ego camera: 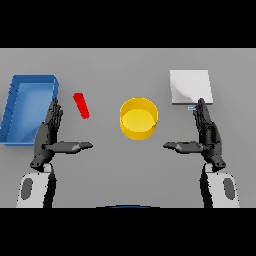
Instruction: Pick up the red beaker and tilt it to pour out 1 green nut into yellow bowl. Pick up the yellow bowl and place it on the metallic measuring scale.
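On my head view the table (125,170) is grey and both hands are up over its near half, neither touching anything. My left hand (50,137) sits at near left, fingers straight and together pointing away from me, thumb stuck out sideways toward the centre; nothing is in it. My right hand (206,137) mirrors it at near right, fingers straight and together, thumb out toward the centre, also holding nothing. The beaker (81,105) is red and shows as a slim shape slanted on the table, its upper end toward the left; it lies just right of the left hand's fingertips and apart from them. I cannot tell whether it is lying down or standing, and I cannot see any nut in it. The bowl (138,118) is yellow, upright, at the centre of the table between the two hands and well apart from both; its inside looks plain yellow. The scale (190,86) is a pale square plate at far right, just beyond the right hand's fingertips, with a small display strip on its near edge. A blue tray (12,107) lies at far left, beside the left hand.
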Controlling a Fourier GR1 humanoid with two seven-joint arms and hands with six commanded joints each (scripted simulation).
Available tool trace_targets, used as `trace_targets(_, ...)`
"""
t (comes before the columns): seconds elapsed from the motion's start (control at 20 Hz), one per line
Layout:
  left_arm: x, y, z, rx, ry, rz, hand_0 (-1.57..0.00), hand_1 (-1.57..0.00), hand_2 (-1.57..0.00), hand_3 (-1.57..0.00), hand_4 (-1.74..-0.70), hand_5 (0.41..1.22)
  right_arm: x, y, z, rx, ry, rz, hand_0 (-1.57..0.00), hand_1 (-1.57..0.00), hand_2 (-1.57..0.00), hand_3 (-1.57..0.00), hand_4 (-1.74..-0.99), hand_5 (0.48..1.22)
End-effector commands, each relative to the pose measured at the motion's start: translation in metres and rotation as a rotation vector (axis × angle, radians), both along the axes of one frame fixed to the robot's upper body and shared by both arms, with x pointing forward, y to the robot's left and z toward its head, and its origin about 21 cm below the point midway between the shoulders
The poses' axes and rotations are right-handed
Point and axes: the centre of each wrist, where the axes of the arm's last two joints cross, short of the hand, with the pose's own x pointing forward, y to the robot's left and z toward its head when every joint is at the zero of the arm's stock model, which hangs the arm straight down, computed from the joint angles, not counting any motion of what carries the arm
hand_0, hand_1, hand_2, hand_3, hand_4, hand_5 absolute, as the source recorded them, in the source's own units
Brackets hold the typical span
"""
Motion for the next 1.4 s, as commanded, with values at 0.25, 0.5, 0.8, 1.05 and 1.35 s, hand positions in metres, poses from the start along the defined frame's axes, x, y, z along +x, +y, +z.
trace_targets(0.25, -0.001, 0.005, -0.003, 0.003, 0.01, 0.006, 0.0, 0.0, 0.0, 0.0, -1.2, 0.652, 0.001, -0.003, 0.0, 0.005, -0.002, -0.001, 0.0, 0.0, 0.0, 0.0, -1.245, 0.681)
trace_targets(0.5, -0.021, 0.001, 0.017, 0.172, -0.019, -0.069, 0.0, 0.0, 0.0, 0.0, -1.22, 0.658, -0.025, -0.001, 0.01, -0.318, -0.143, 0.043, 0.0, 0.0, 0.0, 0.0, -1.235, 0.678)
trace_targets(0.8, -0.011, -0.006, 0.015, 0.191, 0.022, -0.117, 0.0, 0.0, 0.0, 0.0, -1.28, 0.691, -0.025, -0.002, 0.014, -0.275, -0.149, 0.069, 0.0, 0.0, 0.0, 0.0, -1.265, 0.68)
trace_targets(1.05, 0.022, -0.008, 0.009, 0.206, 0.04, -0.133, 0.0, 0.0, 0.0, 0.0, -1.38, 0.738, -0.028, -0.002, 0.013, -0.245, -0.159, 0.072, 0.0, 0.0, 0.0, 0.0, -1.304, 0.678)
trace_targets(1.35, 0.052, -0.013, -0.011, 0.211, 0.069, -0.108, 0.0, 0.0, 0.0, 0.0, -1.35, 0.72, -0.027, -0.003, 0.016, -0.235, -0.143, 0.055, 0.0, 0.0, 0.0, 0.0, -1.337, 0.687)
